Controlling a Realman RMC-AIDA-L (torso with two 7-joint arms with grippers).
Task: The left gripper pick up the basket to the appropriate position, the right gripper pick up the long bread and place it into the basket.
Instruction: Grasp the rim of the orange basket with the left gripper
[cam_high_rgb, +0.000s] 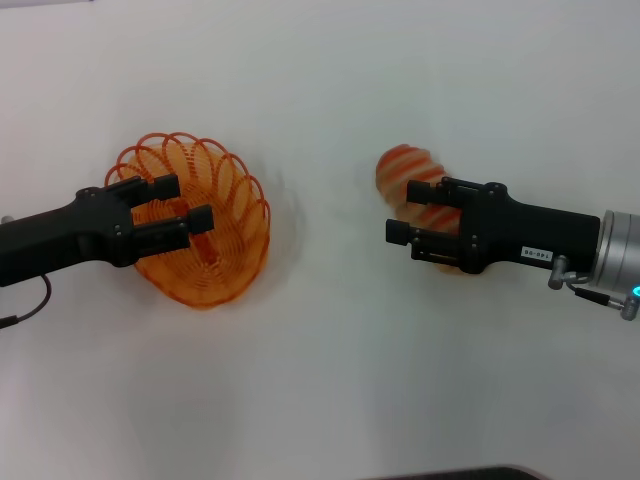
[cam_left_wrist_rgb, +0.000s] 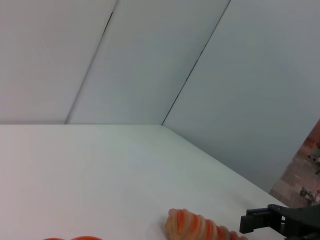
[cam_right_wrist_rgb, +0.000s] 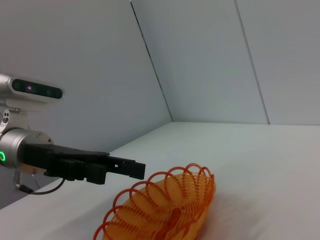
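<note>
Head view: the left gripper (cam_high_rgb: 190, 203) is positioned over the basket (cam_high_rgb: 215, 255), fingers spread apart, one near the rim and one over the middle. Whether the wire is touched cannot be told; nothing is seen to be clamped. The basket is tilted on the white table (cam_high_rgb: 330, 380), left of centre, and nothing is seen lying inside it. The right gripper (cam_high_rgb: 405, 212) is held over the bread (cam_high_rgb: 402, 166), jaws apart, with the loaf seen between and beneath the fingers. A firm hold on the loaf cannot be confirmed. Basket and bread lie well apart.

Left wrist view: the striped end of the bread (cam_left_wrist_rgb: 192, 226) is shown on the table, with the right gripper (cam_left_wrist_rgb: 246, 223) just beside it. A sliver of the basket rim (cam_left_wrist_rgb: 75, 238) is visible at the frame edge. Pale wall panels (cam_left_wrist_rgb: 150, 60) stand behind the table.

Right wrist view: the basket (cam_right_wrist_rgb: 165, 210) is shown tilted, its scalloped loops raised. The left gripper (cam_right_wrist_rgb: 139, 169) is extended above its rim; its opening cannot be judged here.
</note>
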